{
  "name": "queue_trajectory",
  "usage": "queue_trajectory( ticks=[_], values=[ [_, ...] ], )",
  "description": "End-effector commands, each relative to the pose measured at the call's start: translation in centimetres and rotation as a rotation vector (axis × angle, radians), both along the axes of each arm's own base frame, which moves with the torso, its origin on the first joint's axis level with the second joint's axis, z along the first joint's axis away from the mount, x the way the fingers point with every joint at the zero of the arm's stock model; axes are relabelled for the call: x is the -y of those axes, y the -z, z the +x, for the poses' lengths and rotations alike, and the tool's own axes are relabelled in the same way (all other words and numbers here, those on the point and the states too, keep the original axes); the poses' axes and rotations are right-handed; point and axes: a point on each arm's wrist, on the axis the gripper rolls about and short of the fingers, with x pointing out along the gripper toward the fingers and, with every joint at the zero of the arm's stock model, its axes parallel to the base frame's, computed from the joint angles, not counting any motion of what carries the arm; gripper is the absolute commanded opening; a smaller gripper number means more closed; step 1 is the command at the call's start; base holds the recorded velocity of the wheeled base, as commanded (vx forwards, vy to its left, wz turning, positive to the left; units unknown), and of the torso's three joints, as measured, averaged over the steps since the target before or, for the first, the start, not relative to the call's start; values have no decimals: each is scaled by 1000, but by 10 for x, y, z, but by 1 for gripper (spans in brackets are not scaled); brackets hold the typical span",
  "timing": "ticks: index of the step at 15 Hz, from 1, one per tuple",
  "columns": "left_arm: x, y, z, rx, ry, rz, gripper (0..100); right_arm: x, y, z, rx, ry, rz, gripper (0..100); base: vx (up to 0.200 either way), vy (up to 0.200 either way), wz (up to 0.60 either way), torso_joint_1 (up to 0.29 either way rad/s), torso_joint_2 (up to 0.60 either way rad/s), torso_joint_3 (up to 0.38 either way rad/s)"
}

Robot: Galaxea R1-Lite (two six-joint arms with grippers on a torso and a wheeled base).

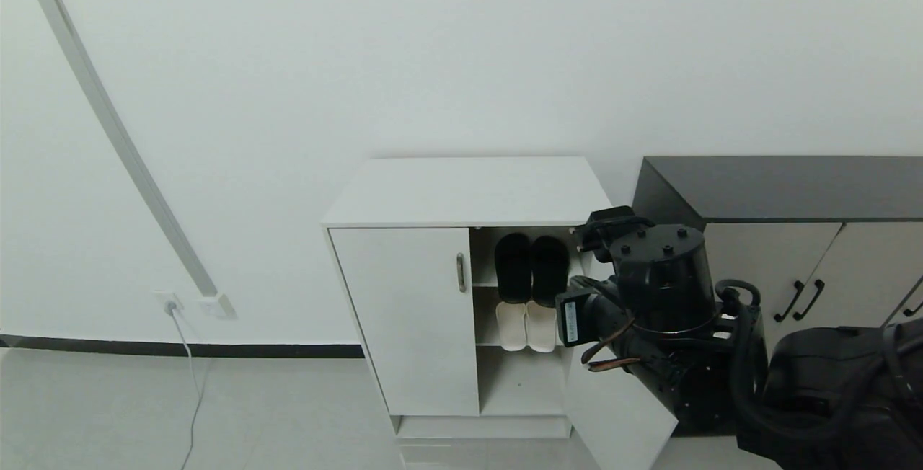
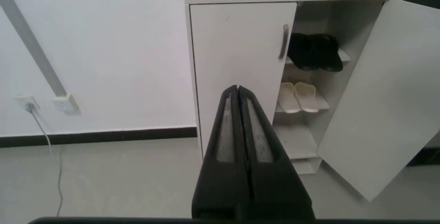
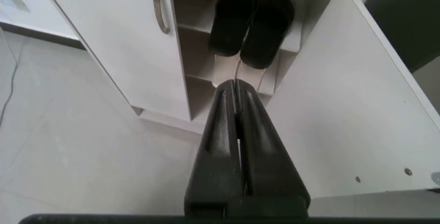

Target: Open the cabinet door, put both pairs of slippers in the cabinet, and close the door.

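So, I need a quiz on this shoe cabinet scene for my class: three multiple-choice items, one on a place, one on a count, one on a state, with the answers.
1. Where are the black slippers? A) on the top shelf, above the white slippers; B) on the middle shelf; C) on the bottom shelf.
2. How many pairs are in the cabinet? A) one; B) two; C) three.
3. The right door is: A) shut; B) open; C) missing.

Answers: 1 A, they lie directly over the white pair. 2 B, one black pair and one white pair. 3 B, it stands swung out from the front.
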Motion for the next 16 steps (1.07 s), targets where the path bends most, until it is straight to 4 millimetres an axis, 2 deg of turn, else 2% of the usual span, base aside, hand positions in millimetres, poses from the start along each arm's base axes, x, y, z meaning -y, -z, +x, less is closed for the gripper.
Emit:
queue_trajectory(
  ticks=[1,5,12,16],
  values=[
    [0,0,0,-2,0,1,0,0,2,1,-1,1,-3,0,0,0,0,32,-51,-32],
    [0,0,0,0,2,1,0,3,2,2,3,8,-3,0,0,0,0,0,0,0],
    [0,0,0,0,0,1,0,8,3,8,3,29,-12,0,0,0,-600,4,1,1],
    [0,0,0,-2,0,1,0,9,3,9,19,31,-12,0,0,0,0,0,0,0]
  ],
)
